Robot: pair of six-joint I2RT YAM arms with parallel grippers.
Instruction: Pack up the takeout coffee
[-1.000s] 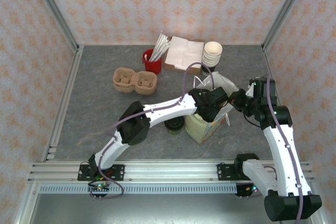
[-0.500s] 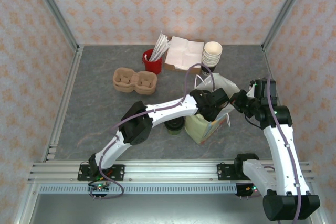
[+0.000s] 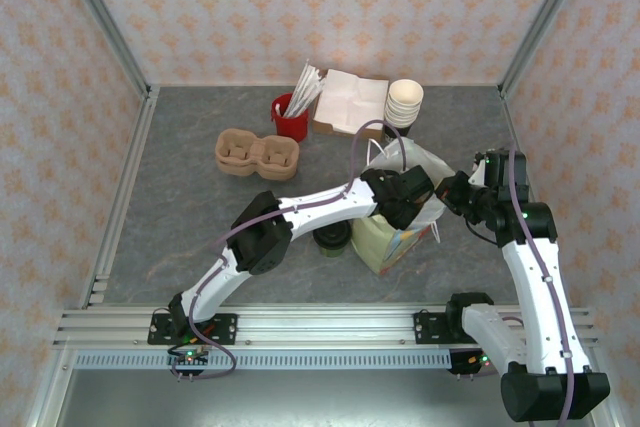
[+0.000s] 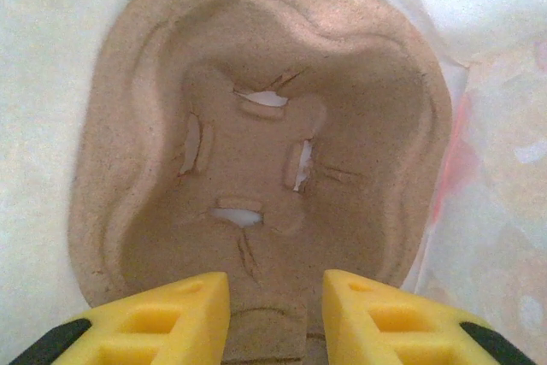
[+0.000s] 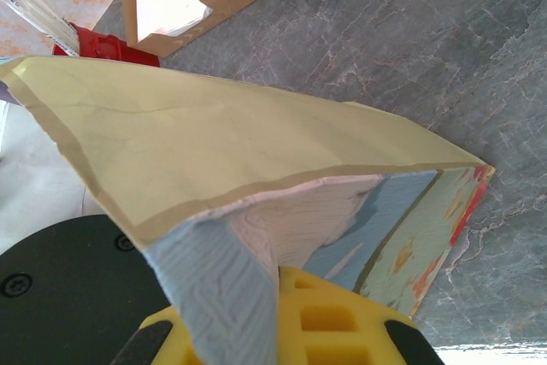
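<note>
The takeout coffee [image 3: 332,239], a small cup with a black lid, stands on the table just left of the paper bag [image 3: 392,239]. My left gripper [image 3: 408,199] reaches down into the bag's open mouth. In the left wrist view its yellow fingers [image 4: 275,284] are apart on either side of the near edge of a brown pulp cup carrier [image 4: 256,126], with the bag's white inside [image 4: 34,126] all round. My right gripper [image 3: 452,194] is shut on the bag's right rim; the paper [image 5: 256,126] is pinched between its yellow fingers [image 5: 278,297].
A second pulp carrier [image 3: 257,152] lies at the middle left. At the back stand a red holder with straws [image 3: 290,117], a cardboard box of napkins [image 3: 350,105] and a stack of cream cups [image 3: 404,102]. Patterned walls enclose the table.
My left arm has crept a little to the right, deeper over the bag. The right gripper keeps its hold and the coffee has not moved.
</note>
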